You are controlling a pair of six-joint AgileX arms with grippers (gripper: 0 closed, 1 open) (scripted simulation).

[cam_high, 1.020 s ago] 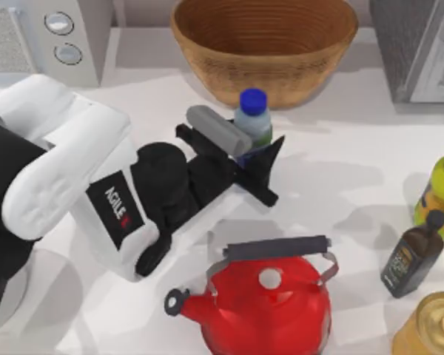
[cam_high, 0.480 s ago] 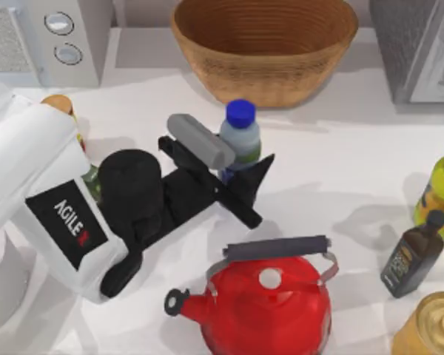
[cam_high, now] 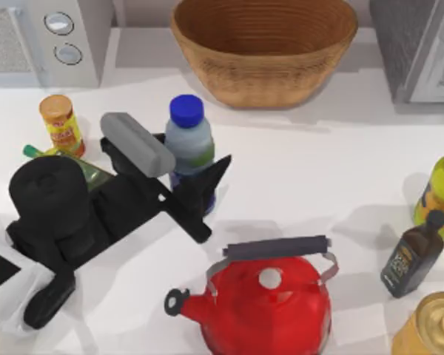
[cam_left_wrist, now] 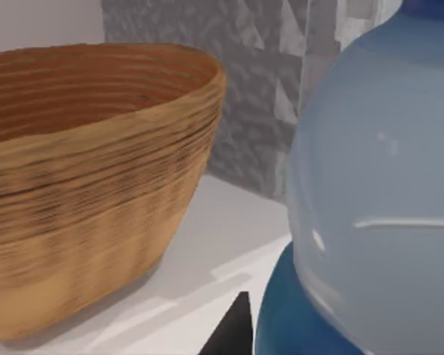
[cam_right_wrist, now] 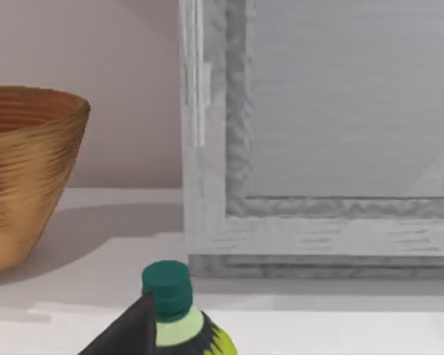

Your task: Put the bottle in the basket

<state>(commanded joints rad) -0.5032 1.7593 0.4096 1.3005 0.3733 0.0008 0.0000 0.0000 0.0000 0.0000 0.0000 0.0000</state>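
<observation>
Bottle [cam_high: 189, 144] with a blue cap, upright, clamped between the fingers of the left gripper [cam_high: 183, 170] left of the worktop's [cam_high: 318, 170] middle. The wicker basket [cam_high: 264, 48] sits at the back edge, apart from the bottle. A red kettle [cam_high: 266, 303] stands at the front edge. The left wrist view shows the bottle close beside the basket [cam_left_wrist: 89, 177].

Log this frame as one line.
stage: carry | left pincer: shut on bottle, lifted, left of basket | bottle in basket: not yet | right arm: parked, by yellow bottle
</observation>
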